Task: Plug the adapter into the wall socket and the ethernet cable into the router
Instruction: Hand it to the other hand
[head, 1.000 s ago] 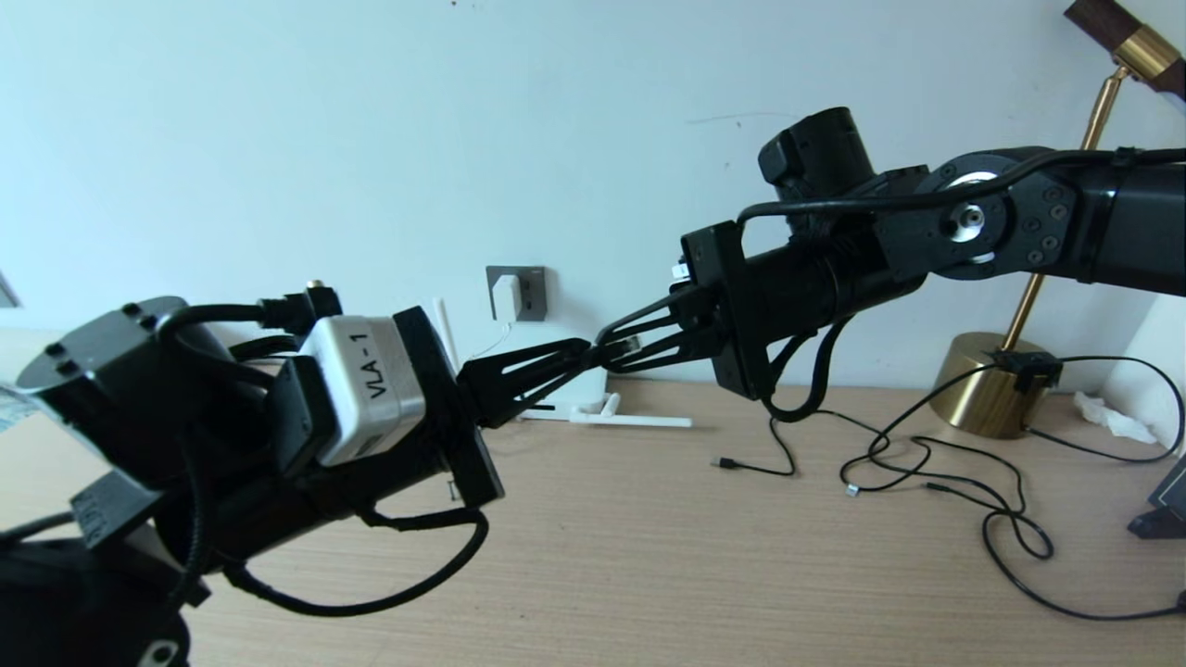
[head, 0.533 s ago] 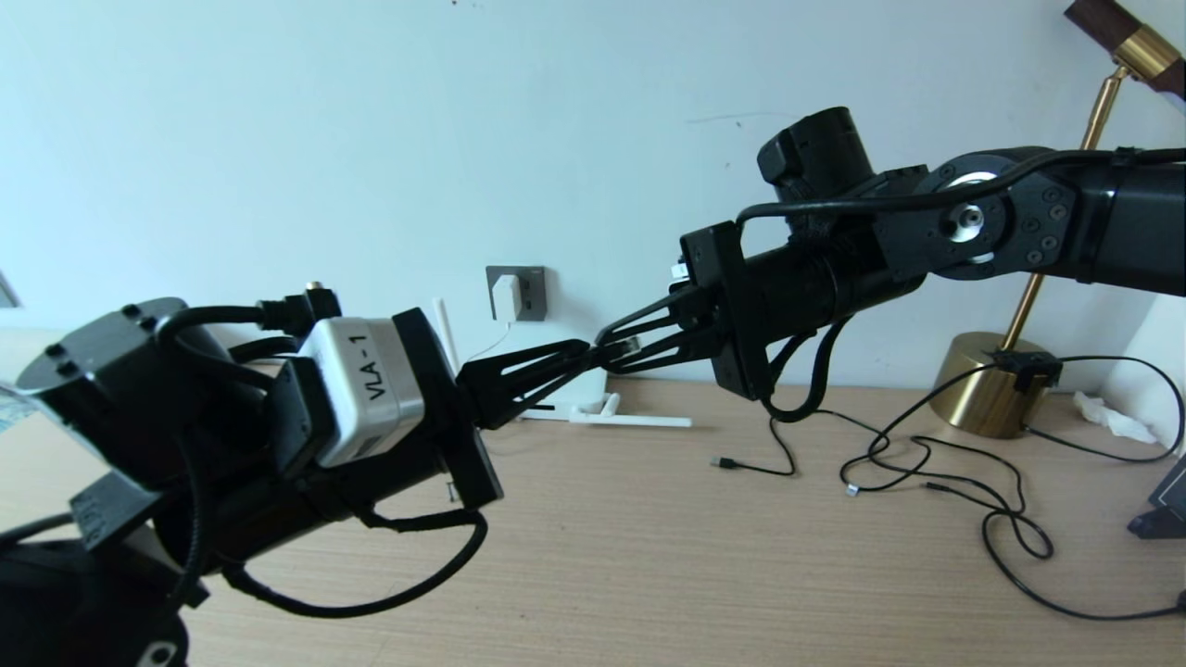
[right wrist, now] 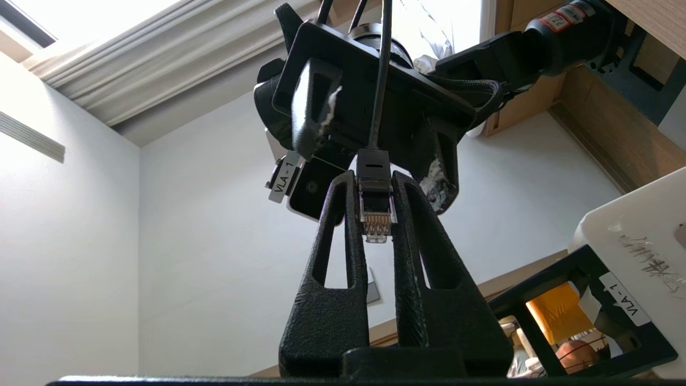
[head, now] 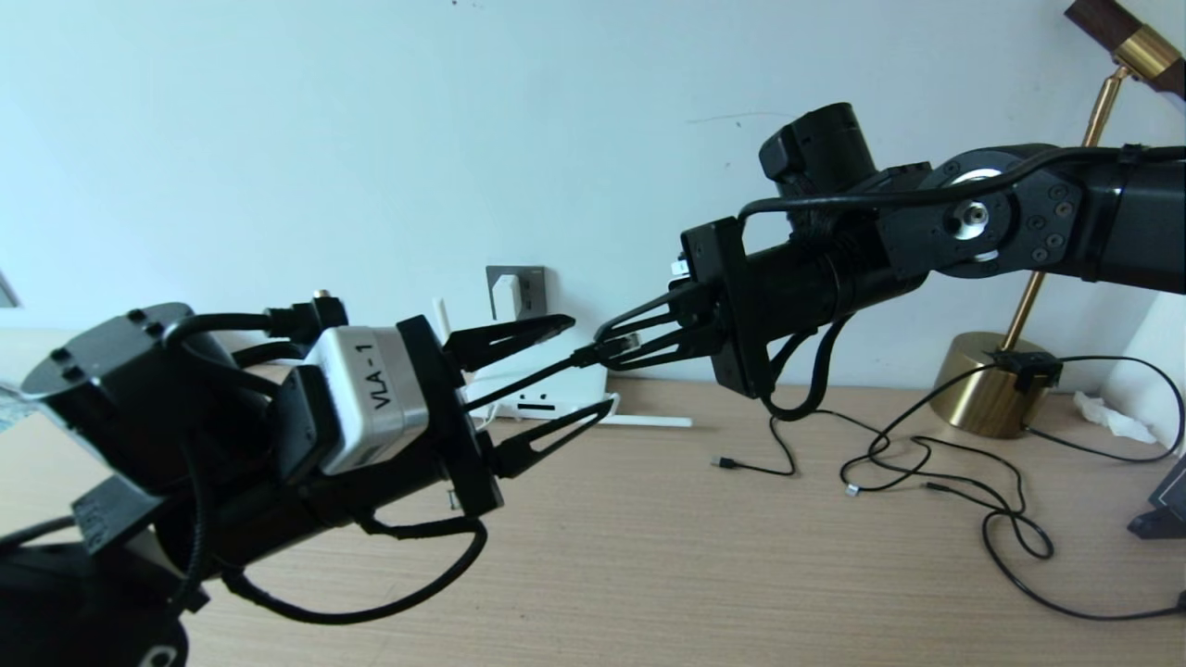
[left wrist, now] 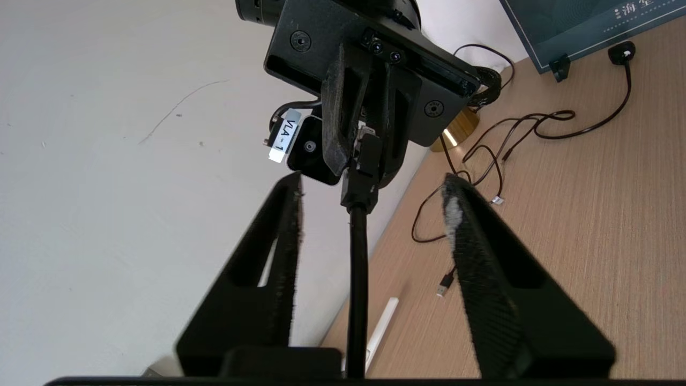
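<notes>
My right gripper [head: 607,345] is shut on the clear clip plug of the ethernet cable [right wrist: 375,214], held above the table near the wall. The black cable [left wrist: 356,257] runs from the plug back between the spread fingers of my left gripper [head: 582,366], which is open and touches nothing. The white adapter [head: 506,296] sits in the dark grey wall socket [head: 530,295], its thin cord hanging down. The white router [head: 542,400] lies at the wall behind my left fingers, one antenna [head: 649,421] flat on the table.
A brass lamp base [head: 980,387] stands at the back right. Thin black cables [head: 936,468] loop over the wooden table, one with a small connector [head: 723,461]. A crumpled tissue [head: 1112,419] and a dark stand [head: 1166,505] are at the right edge.
My left gripper has opened and let go of the ethernet cable, uncovering the router behind it. The right gripper keeps the plug and has barely moved.
</notes>
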You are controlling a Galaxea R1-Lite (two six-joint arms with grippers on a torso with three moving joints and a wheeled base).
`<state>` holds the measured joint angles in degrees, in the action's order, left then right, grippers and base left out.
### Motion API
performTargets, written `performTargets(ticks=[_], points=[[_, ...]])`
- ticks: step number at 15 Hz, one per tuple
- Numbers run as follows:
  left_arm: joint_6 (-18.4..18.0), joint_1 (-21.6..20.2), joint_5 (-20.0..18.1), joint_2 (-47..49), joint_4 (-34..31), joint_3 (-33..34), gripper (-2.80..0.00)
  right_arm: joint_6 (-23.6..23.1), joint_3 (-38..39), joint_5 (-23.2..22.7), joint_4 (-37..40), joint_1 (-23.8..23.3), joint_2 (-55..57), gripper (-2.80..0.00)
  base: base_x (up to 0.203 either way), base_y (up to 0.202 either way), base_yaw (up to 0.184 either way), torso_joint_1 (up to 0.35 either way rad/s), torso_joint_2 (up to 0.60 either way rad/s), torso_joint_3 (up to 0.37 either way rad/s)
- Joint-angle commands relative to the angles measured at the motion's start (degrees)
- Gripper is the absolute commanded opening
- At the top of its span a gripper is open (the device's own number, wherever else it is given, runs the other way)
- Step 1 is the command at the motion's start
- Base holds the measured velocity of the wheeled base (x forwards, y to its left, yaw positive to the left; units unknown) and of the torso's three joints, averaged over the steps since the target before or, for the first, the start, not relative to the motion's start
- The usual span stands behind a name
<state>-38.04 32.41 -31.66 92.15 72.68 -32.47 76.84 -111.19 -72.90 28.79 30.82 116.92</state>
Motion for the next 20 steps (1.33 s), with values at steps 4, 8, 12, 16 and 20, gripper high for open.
performTargets(ticks=[4,8,12,16,20], points=[[-0.2,0.0,-0.1,0.1,0.5,-0.4,0.0,0.4,0.3,-0.5,0.2,0.1,-0.3,-2.8,0.0,0.0,0.0,0.0,0.0,0.0],[-0.2,0.0,-0.1,0.1,0.5,-0.3,0.0,0.3,0.5,-0.5,0.2,0.1,-0.6,-2.8,0.0,0.0,0.0,0.0,0.0,0.0],[-0.2,0.0,-0.1,0.2,0.5,-0.2,0.0,0.3,0.6,-0.5,0.2,0.1,-0.6,-2.8,0.0,0.0,0.0,0.0,0.0,0.0],[-0.1,0.0,-0.1,0.3,0.5,0.2,-2.8,0.3,0.6,-0.5,0.2,0.1,-0.7,-2.8,0.0,0.0,0.0,0.0,0.0,0.0],[-0.1,0.0,-0.1,0.6,0.5,-0.1,-2.8,0.3,0.6,-0.5,0.2,0.1,-0.7,-2.8,0.0,0.0,0.0,0.0,0.0,0.0]])
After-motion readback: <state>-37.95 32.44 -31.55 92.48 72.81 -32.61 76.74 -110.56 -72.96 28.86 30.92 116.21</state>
